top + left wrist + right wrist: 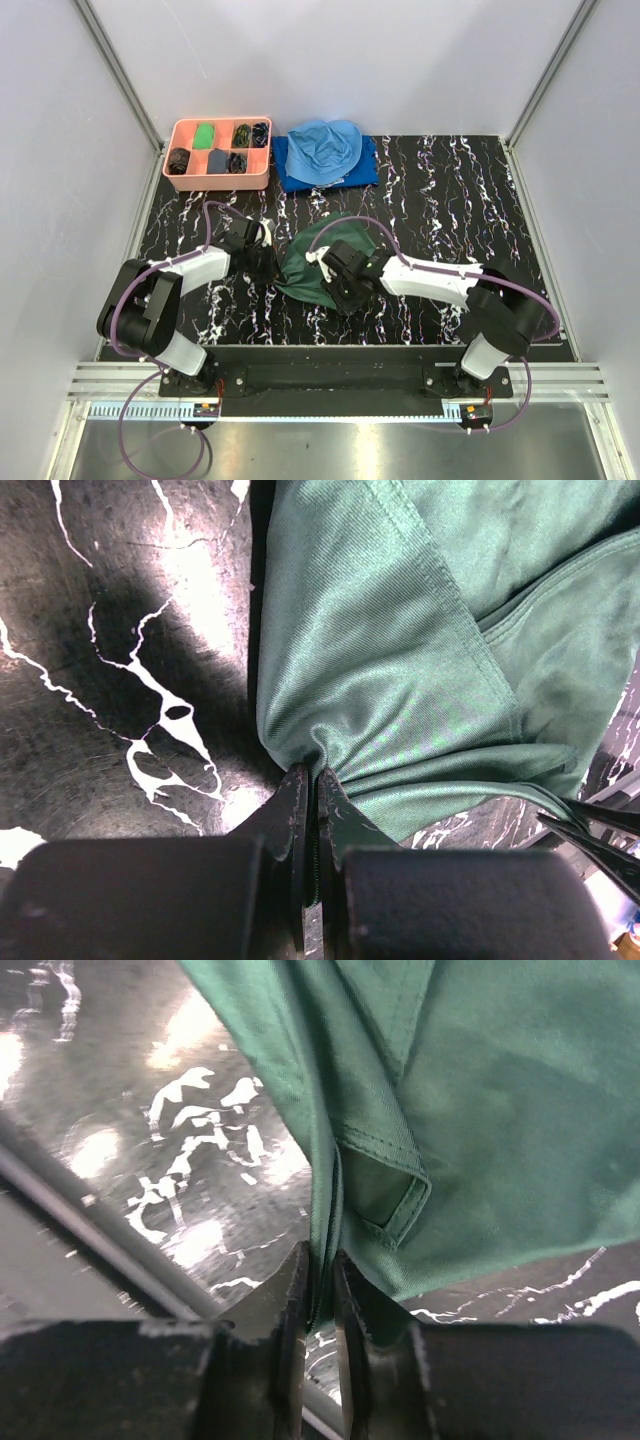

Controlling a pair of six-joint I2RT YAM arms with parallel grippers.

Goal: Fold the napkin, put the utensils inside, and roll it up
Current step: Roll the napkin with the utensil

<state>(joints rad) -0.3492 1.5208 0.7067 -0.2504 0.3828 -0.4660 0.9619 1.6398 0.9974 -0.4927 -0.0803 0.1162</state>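
Two sets of jaws pinch one napkin (303,268).

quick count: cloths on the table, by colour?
Dark green napkin: 1
Light blue cloth: 1
Royal-blue cloth: 1
Total: 3

Pink tray (216,182) at 11 o'clock, small dark items inside, light blue cloth (325,148) at 12 o'clock, lying on a royal-blue cloth (366,168), black marbled table (450,200)
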